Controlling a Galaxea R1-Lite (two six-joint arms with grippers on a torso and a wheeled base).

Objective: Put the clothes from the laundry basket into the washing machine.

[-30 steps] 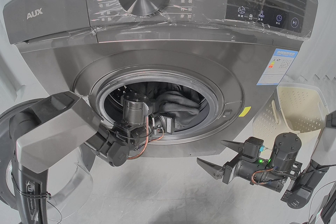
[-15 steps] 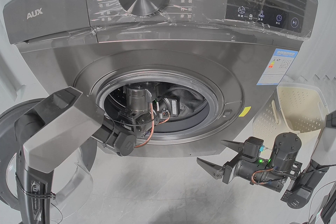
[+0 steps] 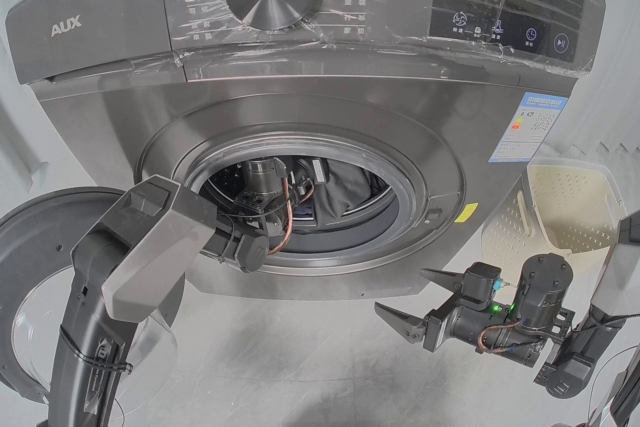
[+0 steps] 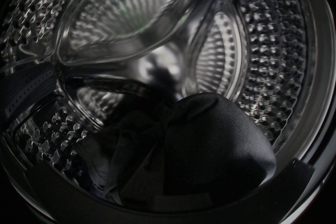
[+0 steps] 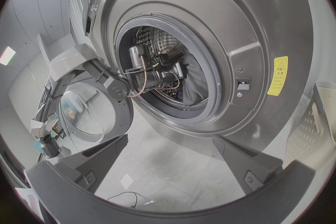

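Now, centre frame, the left gripper (image 3: 320,171) sits deep inside the washing machine (image 3: 347,108) drum, beside the dark clothes (image 3: 347,189). Its grip? Closed on them. Lower right, the right gripper (image 3: 400,289) hangs spread wide, empty, near the laundry basket (image 3: 567,208).

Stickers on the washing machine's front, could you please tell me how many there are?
2: a blue-and-white label high at the right of the washing machine, and a yellow sticker right of its door opening. The left arm may hide others.
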